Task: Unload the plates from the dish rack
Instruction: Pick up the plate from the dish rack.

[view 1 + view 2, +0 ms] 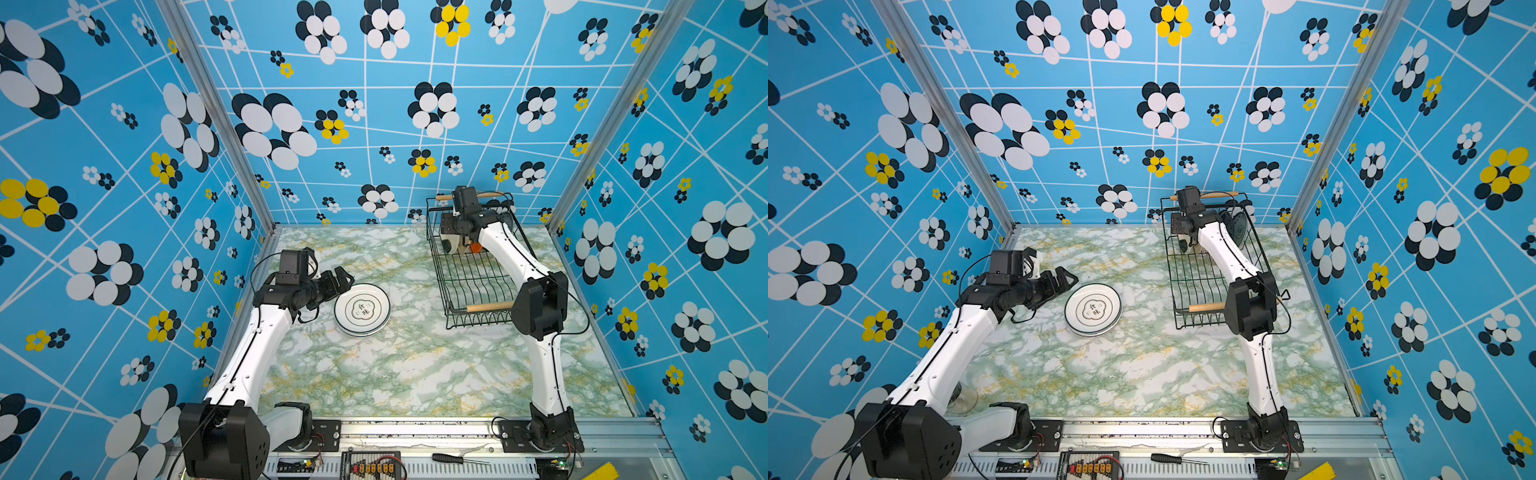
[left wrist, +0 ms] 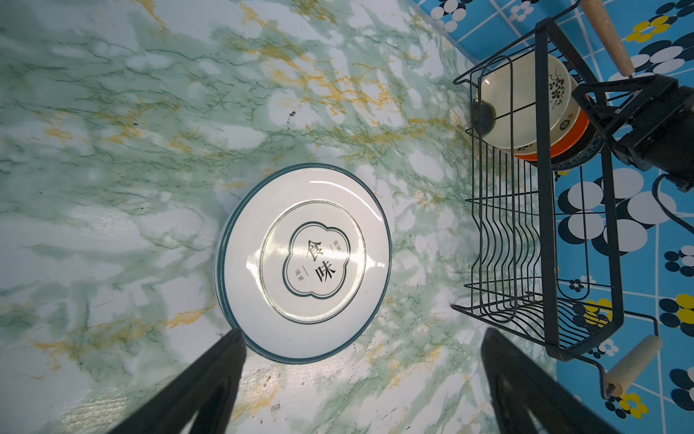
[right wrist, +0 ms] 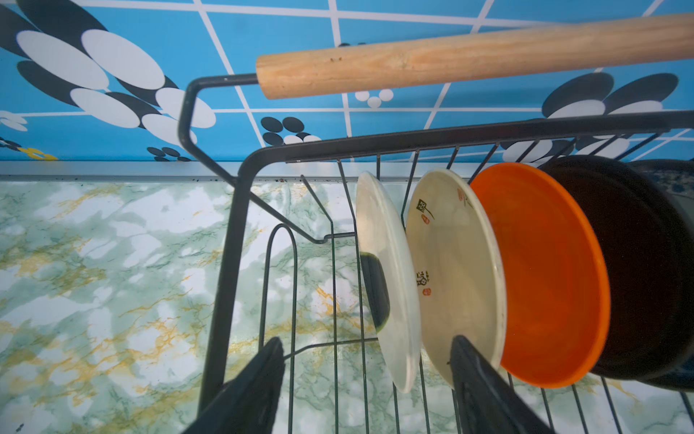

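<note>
Right gripper [image 3: 368,342] stands with jaws apart around the nearest cream round ceramic plate [image 3: 394,233], on edge in the black wire dish rack [image 3: 225,263]; best to slip one finger behind that plate alone, pinch, and lift straight up.

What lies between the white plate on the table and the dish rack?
Nothing: only bare marbled tabletop separates the white plate from the dish rack, shown in both top views and the left wrist view.
</note>
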Available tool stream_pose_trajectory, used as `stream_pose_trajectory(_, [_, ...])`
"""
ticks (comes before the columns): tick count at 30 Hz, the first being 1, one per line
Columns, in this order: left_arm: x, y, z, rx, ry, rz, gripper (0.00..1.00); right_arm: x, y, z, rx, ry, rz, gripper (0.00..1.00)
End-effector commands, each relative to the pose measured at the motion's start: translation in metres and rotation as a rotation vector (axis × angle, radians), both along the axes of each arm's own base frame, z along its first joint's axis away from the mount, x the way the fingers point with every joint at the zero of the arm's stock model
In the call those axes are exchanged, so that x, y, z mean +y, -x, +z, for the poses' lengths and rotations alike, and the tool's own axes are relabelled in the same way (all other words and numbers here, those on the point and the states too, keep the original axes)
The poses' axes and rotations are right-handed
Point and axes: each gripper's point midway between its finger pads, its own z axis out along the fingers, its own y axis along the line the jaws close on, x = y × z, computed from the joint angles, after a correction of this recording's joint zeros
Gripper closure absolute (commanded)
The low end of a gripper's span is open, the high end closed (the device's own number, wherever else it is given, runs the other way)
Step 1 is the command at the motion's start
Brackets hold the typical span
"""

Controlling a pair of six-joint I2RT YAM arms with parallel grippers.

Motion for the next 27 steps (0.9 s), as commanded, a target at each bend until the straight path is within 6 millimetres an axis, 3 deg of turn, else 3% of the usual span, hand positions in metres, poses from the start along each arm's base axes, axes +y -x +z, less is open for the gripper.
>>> stream_pose_trajectory(1, [-0.006, 0.0, 0.006, -0.009, 0.005, -0.033, 0.01, -0.007, -0.003, -0.009, 0.036, 0.019, -0.017, 0.31])
stream_pose_trajectory(13, [-0.009, -0.002, 0.008, -0.02, 0.015, -0.049, 0.01, -0.021, -0.02, -0.041, 0.07, 0.06, -0.052, 0.43])
stream_pose_trajectory(20, [-0.006, -0.008, 0.016, -0.058, -0.012, -0.053, 0.01, -0.021, -0.028, -0.053, 0.072, 0.059, -0.073, 0.46])
stream_pose_trajectory(27, [-0.004, -0.012, 0.011, -0.046, -0.032, -0.052, 0.01, -0.021, -0.03, -0.066, 0.087, 0.069, -0.078, 0.5])
